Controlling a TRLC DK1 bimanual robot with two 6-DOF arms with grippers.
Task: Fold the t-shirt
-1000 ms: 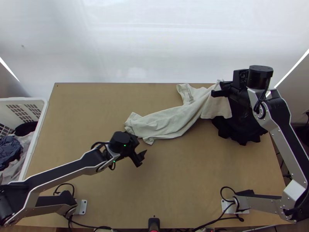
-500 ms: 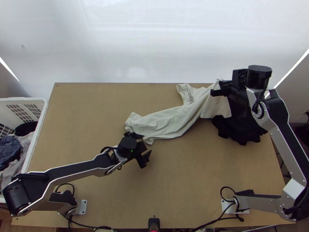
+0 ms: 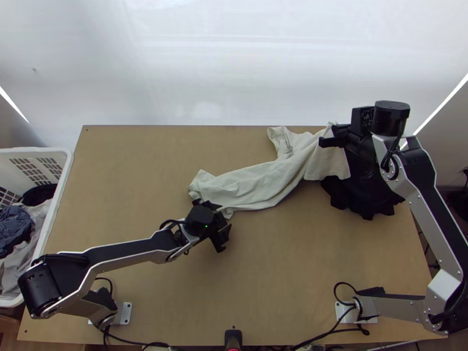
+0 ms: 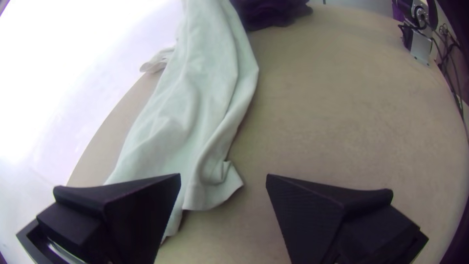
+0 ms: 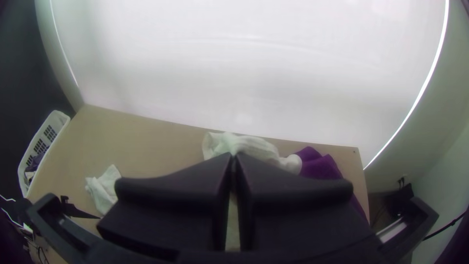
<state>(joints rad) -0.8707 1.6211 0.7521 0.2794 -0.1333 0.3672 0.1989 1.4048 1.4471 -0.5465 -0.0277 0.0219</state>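
"What's furthest left?"

"A white basket (image 3: 35, 151) beside the worktop (image 3: 123, 181), with dark and grey clothes (image 3: 14, 228) inside it."

"And next along?"

"The left end effector (image 3: 225, 216). It's by the near corner of the shirt's left end. Its own wrist view has the two fingers (image 4: 141, 195) wide apart, with part of that end visible between them and one finger covering some of the cloth from sight."

"So where's the t-shirt?"

"The pale t-shirt (image 3: 257, 181) runs on a slant from about the middle of the worktop up towards the far right. It's bunched into a long, creased strip, not folded, and a short piece like a sleeve (image 3: 279, 139) sticks out by the far edge."

"How about the right end effector?"

"The right end effector (image 3: 323, 142) is at the shirt's right end in the top view. Its fingers are narrow, tips together, and in its wrist view pale cloth shows behind them. I can't tell whether they touch it."

"Anything further right?"

"A dark cloth (image 3: 365, 202), bunched up, right next to the shirt's right end and partly below the right arm (image 3: 418, 187)."
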